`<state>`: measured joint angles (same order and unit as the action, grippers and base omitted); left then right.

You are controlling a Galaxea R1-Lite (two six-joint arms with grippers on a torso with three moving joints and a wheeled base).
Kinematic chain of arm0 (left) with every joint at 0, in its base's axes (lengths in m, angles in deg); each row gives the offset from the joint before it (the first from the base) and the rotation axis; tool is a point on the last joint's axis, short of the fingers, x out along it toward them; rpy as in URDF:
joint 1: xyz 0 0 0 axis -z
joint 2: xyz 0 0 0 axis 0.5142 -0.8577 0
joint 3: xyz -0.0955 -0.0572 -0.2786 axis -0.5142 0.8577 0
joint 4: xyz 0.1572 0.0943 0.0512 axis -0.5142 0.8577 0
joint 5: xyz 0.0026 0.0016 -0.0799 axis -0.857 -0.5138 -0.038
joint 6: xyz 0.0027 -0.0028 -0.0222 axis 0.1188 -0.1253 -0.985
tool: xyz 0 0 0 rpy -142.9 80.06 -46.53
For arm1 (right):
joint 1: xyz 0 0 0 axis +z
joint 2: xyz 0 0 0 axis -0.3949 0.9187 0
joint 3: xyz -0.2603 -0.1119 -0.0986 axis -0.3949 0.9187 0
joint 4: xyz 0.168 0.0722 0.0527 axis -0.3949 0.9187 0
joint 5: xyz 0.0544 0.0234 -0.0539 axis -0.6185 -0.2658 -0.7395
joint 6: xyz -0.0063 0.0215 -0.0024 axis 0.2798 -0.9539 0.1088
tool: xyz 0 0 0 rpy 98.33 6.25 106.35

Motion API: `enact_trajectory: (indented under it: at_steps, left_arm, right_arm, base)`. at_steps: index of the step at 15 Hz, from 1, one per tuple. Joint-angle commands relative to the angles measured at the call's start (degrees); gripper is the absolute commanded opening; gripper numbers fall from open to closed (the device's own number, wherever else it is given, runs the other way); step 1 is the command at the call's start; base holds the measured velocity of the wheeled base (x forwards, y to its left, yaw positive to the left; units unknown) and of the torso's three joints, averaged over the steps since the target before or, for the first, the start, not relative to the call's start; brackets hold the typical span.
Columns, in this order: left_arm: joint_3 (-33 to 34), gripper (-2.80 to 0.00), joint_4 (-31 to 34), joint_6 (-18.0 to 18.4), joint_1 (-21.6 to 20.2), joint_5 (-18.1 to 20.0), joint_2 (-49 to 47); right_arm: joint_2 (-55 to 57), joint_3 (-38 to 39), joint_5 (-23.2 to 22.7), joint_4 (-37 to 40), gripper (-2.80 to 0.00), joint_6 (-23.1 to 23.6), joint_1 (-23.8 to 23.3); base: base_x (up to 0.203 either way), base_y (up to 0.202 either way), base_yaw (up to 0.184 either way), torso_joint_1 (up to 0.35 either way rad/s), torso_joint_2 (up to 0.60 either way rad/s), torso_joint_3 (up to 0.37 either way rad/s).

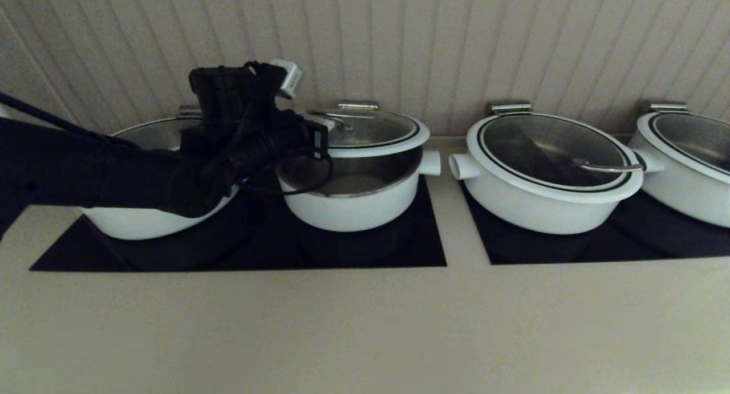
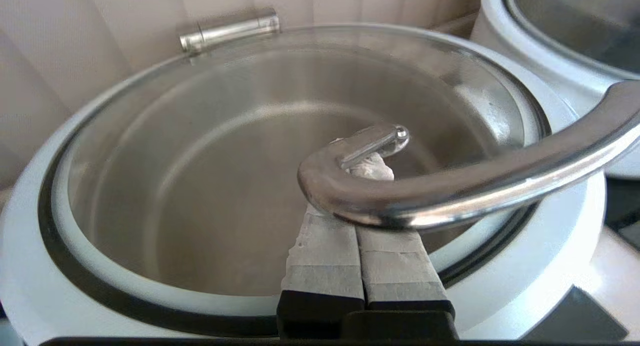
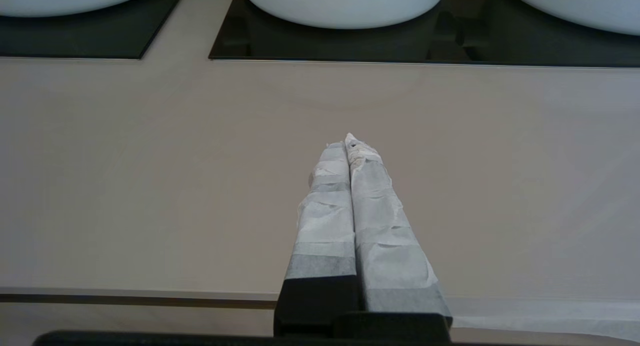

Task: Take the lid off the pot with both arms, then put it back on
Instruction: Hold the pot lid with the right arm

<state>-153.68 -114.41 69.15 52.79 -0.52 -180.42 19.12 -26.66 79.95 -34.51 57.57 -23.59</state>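
The lid (image 1: 379,134), glass with a white rim and a thin black ring, is raised and tilted above the pot (image 1: 353,203), a deep white pot with a steel inside and a short side stub. My left gripper (image 1: 333,123) reaches in from the left over the lid. In the left wrist view its fingers (image 2: 325,256) are pressed together and pushed under the curved steel handle (image 2: 450,196), which rests across them. The left gripper's tip (image 2: 371,168) shows just past the bar. The right gripper (image 3: 349,144) is shut and empty over the beige counter, out of the head view.
A wider white pot (image 1: 142,226) sits behind my left arm. Two more lidded wide pots (image 1: 547,180) (image 1: 693,166) stand to the right. All rest on black cooktop panels (image 1: 399,251) against a panelled wall. The beige counter (image 1: 365,325) lies in front.
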Motion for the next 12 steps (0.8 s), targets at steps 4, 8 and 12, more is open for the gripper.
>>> enact_trajectory:
  at_steps: [4,8,12]
  left_arm:
    - [-2.14,-2.8,0.09,0.06,-0.05,0.14,-0.23]
    - [-2.3,-2.8,0.09,0.06,-0.05,0.14,-0.21]
    - [-2.74,-2.8,0.18,0.53,-0.05,0.14,-0.12]
  right_arm:
    - [0.07,0.01,-0.05,0.02,-2.8,0.05,-0.02]
    - [0.07,0.01,-0.05,0.02,-2.8,0.05,-0.02]
    - [0.07,0.01,-0.05,0.02,-2.8,0.05,-0.02]
  base:
    - [0.0,0.0,0.0,0.0,0.0,0.0]
    - [0.0,0.0,0.0,0.0,0.0,0.0]
    - [0.0,0.0,0.0,0.0,0.0,0.0]
